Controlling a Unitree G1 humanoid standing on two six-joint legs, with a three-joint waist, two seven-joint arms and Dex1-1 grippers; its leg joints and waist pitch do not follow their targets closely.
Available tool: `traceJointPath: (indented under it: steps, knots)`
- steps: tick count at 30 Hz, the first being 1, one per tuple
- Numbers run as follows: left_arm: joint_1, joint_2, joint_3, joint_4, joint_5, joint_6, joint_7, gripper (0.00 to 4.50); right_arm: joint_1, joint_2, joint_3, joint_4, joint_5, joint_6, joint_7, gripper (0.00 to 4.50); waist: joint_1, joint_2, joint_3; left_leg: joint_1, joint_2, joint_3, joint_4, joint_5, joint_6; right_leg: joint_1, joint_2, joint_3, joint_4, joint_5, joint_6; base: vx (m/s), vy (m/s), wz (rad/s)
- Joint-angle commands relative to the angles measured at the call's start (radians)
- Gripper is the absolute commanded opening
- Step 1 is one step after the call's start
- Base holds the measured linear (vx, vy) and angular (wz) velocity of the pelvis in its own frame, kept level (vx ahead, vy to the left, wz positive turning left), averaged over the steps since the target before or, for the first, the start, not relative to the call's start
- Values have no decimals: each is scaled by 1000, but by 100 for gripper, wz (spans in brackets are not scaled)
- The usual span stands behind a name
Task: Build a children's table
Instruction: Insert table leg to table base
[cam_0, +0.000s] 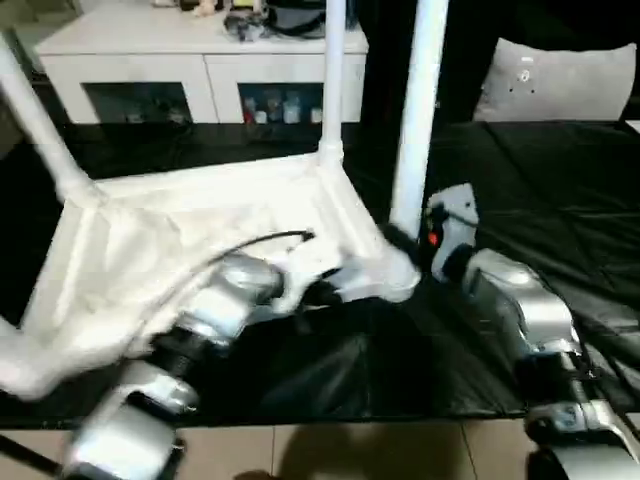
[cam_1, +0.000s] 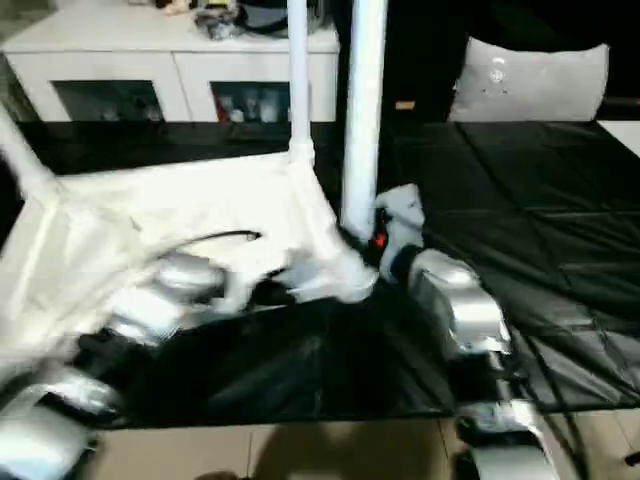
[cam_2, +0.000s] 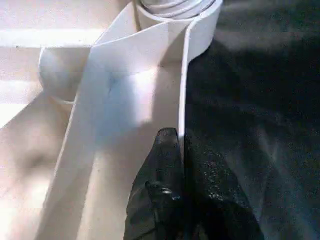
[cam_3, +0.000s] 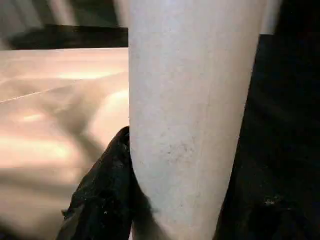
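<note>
We are working on the children's table (cam_0: 200, 215), which is lying upside down on the black-covered surface (cam_0: 560, 190), its ribbed underside facing up and its legs rising out of the corner sockets.

Our left fingers (cam_2: 182, 170) are clenching the thin side wall of the table top: in the left wrist view the white rim is running straight between the two black fingers, one finger sitting inside the underside and the other outside over the black cover. Just beyond the fingertips that rim is curving into a rounded corner socket (cam_2: 175, 10).

Our right fingers (cam_3: 185, 200) are grasping the near right leg (cam_0: 418, 110), low on the tube, close above its socket. In the right wrist view the white tube is standing between the fingers, with one black finger (cam_3: 102, 190) pressing against its side and the table's pale underside spreading out past that finger.

A white cabinet (cam_0: 200, 60) is standing behind the surface.
</note>
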Motion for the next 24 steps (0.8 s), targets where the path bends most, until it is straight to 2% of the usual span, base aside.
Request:
traceJointPath:
  steps: [1,3,4,7,8,9,10,11,13,14,16,17,18,20,21,22,24]
  knots:
    - [-33,-46,26,-38,-14,33,79,0,46,30,31,120,-22,106,-44,185,-13,1,-35,32,75,-58,-94,-575,-76,-9,-85,43,-99,-555,-90,-5,50,-5]
    - [-39,-57,19,-38,-2,29,92,0,34,40,37,134,-40,96,-77,185,-14,1,-34,25,74,-55,-97,-560,-69,-10,-84,46,-100,-508,-95,0,0,0]
    - [-33,-49,3,-52,23,28,92,0,32,41,65,129,-82,74,-99,185,-15,1,-34,25,74,-53,-97,-552,-69,-11,-84,47,-100,-486,-99,0,0,0]
    - [-23,-36,-6,-70,33,33,92,0,35,49,75,118,-92,69,-109,185,-16,-1,-34,23,72,-49,-96,-534,-58,-11,-87,51,-101,-470,-104,0,0,0]
    - [-15,-5,-14,-77,49,-9,87,0,39,55,77,111,-90,26,-99,185,-15,-3,-35,21,71,-49,-95,-524,-52,-10,-89,50,-101,-479,-100,0,0,0]
    - [-14,-2,-16,-79,51,-13,86,0,40,55,77,110,-90,21,-98,185,-16,-4,-35,20,72,-48,-96,-520,-48,-10,-90,51,-103,-485,-97,0,0,0]
    - [-5,35,-21,-85,64,-56,71,0,49,57,66,99,-80,-27,-83,185,-17,-4,-35,15,72,-49,-97,-498,-43,-5,-92,51,-101,-480,-97,0,0,0]
    - [0,51,-21,-87,66,-77,66,0,55,57,58,93,-70,-44,-73,185,-16,-4,-41,10,74,-48,-97,-458,-33,-1,-92,52,-98,-445,-99,0,0,0]
    - [5,80,-25,-83,71,-130,54,0,68,49,47,80,-57,-61,-53,185,-14,-5,-43,6,75,-43,-95,-402,-20,2,-89,52,-92,-372,-118,0,0,0]
    - [5,92,-27,-80,74,-155,48,0,75,43,45,74,-53,-62,-45,184,-16,-4,-43,4,76,-40,-95,-384,-13,4,-88,52,-88,-353,-131,0,0,0]
    - [15,120,-25,-86,66,-201,14,0,93,35,32,45,-35,-102,-9,184,-13,-6,-44,0,75,-39,-91,-366,-3,6,-90,53,-88,-347,-134,0,0,0]
    - [28,140,-17,-98,47,-235,-22,0,101,29,5,12,8,-124,48,184,-13,-6,-48,-5,76,-37,-89,-336,6,10,-90,54,-82,-309,-142,0,0,0]
    - [28,140,-17,-98,47,-235,-22,0,101,29,5,12,8,-124,48,184,-11,-4,-53,-6,78,-37,-87,-307,9,15,-91,54,-75,-268,-150,51,-32,-2]
    - [43,162,1,-124,7,-228,-73,0,97,6,-42,-31,85,-156,161,184,-10,-2,-64,-10,78,-31,-72,-176,47,23,-83,49,-47,-26,-210,25,-16,-1]
    - [44,167,4,-129,-5,-220,-81,0,96,-4,-49,-39,101,-163,189,184,-9,0,-66,-12,78,-30,-67,-142,60,26,-83,47,-39,36,-227,0,0,0]
    - [43,171,7,-132,-19,-210,-95,44,91,-14,-56,-41,112,-168,210,184,-9,0,-77,-15,76,-30,-55,-50,92,29,-78,43,-21,179,-256,0,0,0]
    - [46,185,12,-147,-53,-215,-133,55,73,-46,-74,-43,149,-153,263,184,-4,-1,-88,-20,69,-28,-30,86,164,26,-75,40,4,379,-292,0,0,0]
